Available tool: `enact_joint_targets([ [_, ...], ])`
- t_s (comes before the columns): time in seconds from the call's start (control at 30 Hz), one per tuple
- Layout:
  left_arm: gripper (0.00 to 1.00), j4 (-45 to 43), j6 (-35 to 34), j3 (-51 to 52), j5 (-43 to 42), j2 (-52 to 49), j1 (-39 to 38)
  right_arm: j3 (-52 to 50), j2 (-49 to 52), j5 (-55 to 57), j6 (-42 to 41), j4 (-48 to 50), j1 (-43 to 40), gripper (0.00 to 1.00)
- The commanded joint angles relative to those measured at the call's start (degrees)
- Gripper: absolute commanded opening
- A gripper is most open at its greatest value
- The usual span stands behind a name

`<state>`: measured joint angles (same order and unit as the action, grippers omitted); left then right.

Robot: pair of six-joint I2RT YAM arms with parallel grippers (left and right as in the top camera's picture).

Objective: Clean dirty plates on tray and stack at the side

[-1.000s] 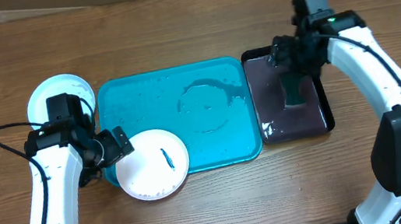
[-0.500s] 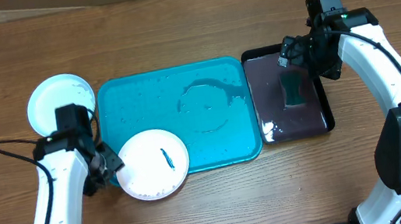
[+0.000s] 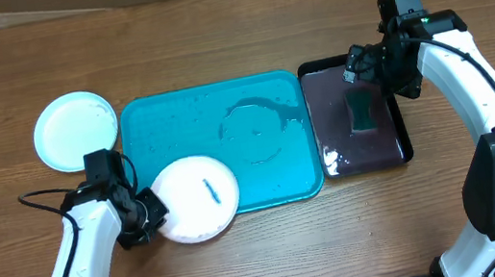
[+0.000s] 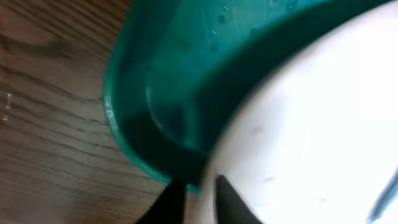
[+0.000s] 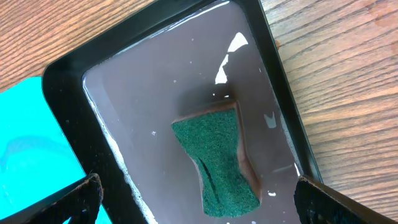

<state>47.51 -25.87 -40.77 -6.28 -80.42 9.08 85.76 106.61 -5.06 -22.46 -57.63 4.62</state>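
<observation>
The left gripper (image 3: 149,213) stands at the front left corner of the turquoise tray (image 3: 148,123), its jaws drawn narrow onto the rim of the white plate (image 3: 189,205). In the left wrist view two dark fingers (image 4: 231,198) sit close together with the plate's edge between them. The plate lies on that same corner of the tray and hangs out over its front edge; a thin dark teal streak (image 3: 211,190) marks it. The right gripper (image 5: 199,196) is spread wide and holds nothing. It hangs over the black tray (image 3: 338,160), which lies just beside the turquoise tray's right edge and has a green sponge (image 3: 361,109) resting in its shallow water.

The left wrist view is blurred, and the plate is cut off at its right edge. Near the middle of the turquoise tray a round outline (image 3: 251,126) shows in the tray's own colour; whether it is a plate cannot be told. A pale plate (image 3: 77,130) sits on the table (image 3: 212,27) off the turquoise tray's rear left corner.
</observation>
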Motion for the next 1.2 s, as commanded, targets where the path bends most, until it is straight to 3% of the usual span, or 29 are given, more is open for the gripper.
enact_joint_targets([
  [0.0, 0.04, 0.02, 1.25, 1.05, -2.58, 0.07, -0.11, 0.35, -1.09, 0.74, 0.22, 0.28, -0.04, 1.0],
  [0.13, 0.04, -1.11, 1.27, 0.74, -3.87, 0.07, -0.11, 0.35, -1.09, 0.74, 0.22, 0.28, -0.04, 1.0],
  [0.37, 0.04, -15.1, -2.34, -0.52, -19.82, 0.07, -0.15, 0.35, -1.09, 0.74, 0.22, 0.31, -0.04, 1.0],
  [0.6, 0.04, -24.81, -10.27, -0.52, -17.07, -0.98, -2.43, 0.35, -1.09, 0.74, 0.22, 0.31, -0.04, 1.0],
  [0.8, 0.04, -31.12, -10.58, -0.7, -15.47, -3.82, -8.52, 0.35, -1.09, 0.74, 0.22, 0.28, -0.04, 1.0],
  [1.17, 0.04, -15.54, -9.51, -15.67, -2.08, -9.27, -16.31, 0.35, -1.09, 0.74, 0.22, 0.31, -0.04, 1.0],
])
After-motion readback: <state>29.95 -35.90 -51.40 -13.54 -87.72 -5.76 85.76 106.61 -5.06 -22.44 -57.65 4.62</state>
